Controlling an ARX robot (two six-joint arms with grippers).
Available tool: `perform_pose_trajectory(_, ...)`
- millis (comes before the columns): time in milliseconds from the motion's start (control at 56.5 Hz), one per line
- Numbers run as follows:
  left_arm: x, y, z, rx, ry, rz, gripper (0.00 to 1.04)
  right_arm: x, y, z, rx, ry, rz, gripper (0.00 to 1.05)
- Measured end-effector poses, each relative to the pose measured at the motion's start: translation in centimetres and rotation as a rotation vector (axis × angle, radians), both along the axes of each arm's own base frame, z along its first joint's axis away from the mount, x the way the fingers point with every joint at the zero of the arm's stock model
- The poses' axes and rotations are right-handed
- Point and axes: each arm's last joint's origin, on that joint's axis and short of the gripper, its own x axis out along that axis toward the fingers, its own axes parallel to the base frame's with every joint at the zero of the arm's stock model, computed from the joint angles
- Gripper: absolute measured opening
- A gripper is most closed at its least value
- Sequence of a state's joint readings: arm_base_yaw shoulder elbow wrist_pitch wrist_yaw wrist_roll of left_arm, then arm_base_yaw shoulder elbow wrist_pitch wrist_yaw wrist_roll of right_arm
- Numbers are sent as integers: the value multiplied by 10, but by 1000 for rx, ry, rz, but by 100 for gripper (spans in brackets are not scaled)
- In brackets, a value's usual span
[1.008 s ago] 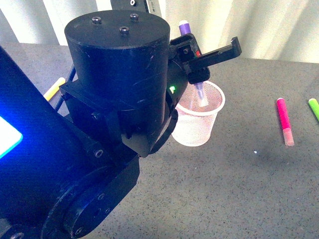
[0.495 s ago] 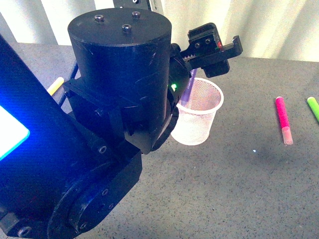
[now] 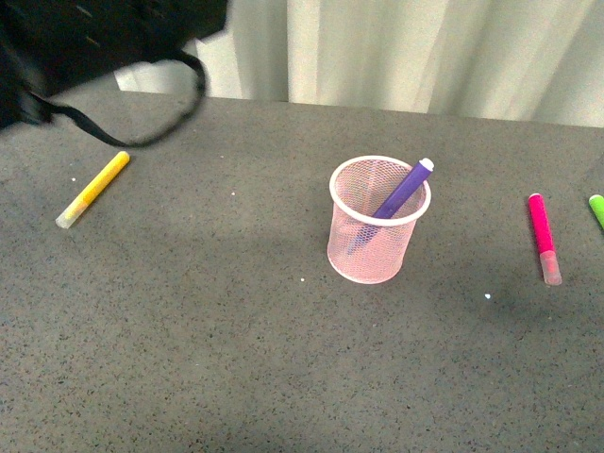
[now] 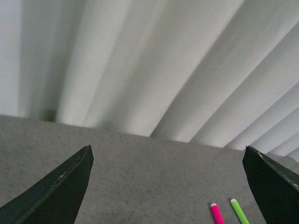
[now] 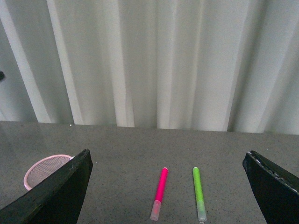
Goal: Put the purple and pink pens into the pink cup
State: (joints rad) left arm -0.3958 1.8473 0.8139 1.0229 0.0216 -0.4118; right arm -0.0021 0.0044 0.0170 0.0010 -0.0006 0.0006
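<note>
The pink cup (image 3: 378, 220) stands upright mid-table. The purple pen (image 3: 400, 193) leans inside it, its end sticking up past the right rim. The pink pen (image 3: 543, 236) lies flat on the table to the cup's right; it also shows in the right wrist view (image 5: 159, 192) and the left wrist view (image 4: 216, 213). My left gripper (image 4: 168, 186) is open and empty, high above the table. My right gripper (image 5: 168, 186) is open and empty, with the pink pen between its jaws' lines of sight and the cup (image 5: 44, 170) off to one side.
A yellow marker (image 3: 92, 190) lies at the far left. A green marker (image 3: 595, 209) lies at the right edge, beside the pink pen, and shows in the right wrist view (image 5: 199, 192) too. My left arm (image 3: 104, 38) is at the top left. Curtains hang behind the table.
My left arm has let go of the purple pen into the cup and drawn back up and to the left, out of the way of the front view.
</note>
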Motion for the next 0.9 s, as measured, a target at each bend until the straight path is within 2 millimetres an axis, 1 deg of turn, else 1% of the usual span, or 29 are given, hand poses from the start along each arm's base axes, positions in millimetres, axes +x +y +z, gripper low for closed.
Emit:
perform_pose_trajectory(35,3,18,6,13,-5,-8,98,0,0,0,0,0,0,98)
perform_pose_trajectory(71,5,36,7,20,7,-14,98,0,0,0,0,0,0,98)
perform_pose_trajectory(124,3,59,2,24,30,-38,98,0,0,0,0,0,0,98)
perform_pose_trajectory(159,-1,75,-2,25,48,-53,98,0,0,0,0,0,0,98)
perform_pose_trajectory(230,-15,99,-6,49,67,-63,98,0,0,0,0,0,0,98)
perform_pose_trajectory(301,-29,116,-4,68,73,-56,98,0,0,0,0,0,0,98)
perform_pose_trajectory(389,-57,148,4,116,88,0,98,0,0,0,0,0,0,98)
perform_pose_trajectory(442,-71,162,10,133,99,34,98,0,0,0,0,0,0,98)
perform_pose_trajectory(548,-90,176,17,147,97,71,98,0,0,0,0,0,0,98)
perform_pose_trajectory(619,-101,181,21,153,91,86,98,0,0,0,0,0,0,98)
perform_pose_trajectory(655,-106,182,22,173,77,122,97,0,0,0,0,0,0,98)
perform_pose_trajectory(690,-113,184,25,239,6,240,90,0,0,0,0,0,0,98)
perform_pose_trajectory(708,-115,184,25,260,-12,265,88,0,0,0,0,0,0,98)
perform_pose_trajectory(743,-124,185,25,308,-53,349,81,0,0,0,0,0,0,98)
perform_pose_trajectory(761,-126,185,25,313,-58,364,79,0,0,0,0,0,0,98)
perform_pose_trajectory(796,-135,183,23,342,-72,403,72,0,0,0,0,0,0,98)
perform_pose_trajectory(814,-136,183,23,345,-74,406,70,0,0,0,0,0,0,98)
perform_pose_trajectory(902,-149,176,18,373,-84,422,54,0,0,0,0,0,0,98)
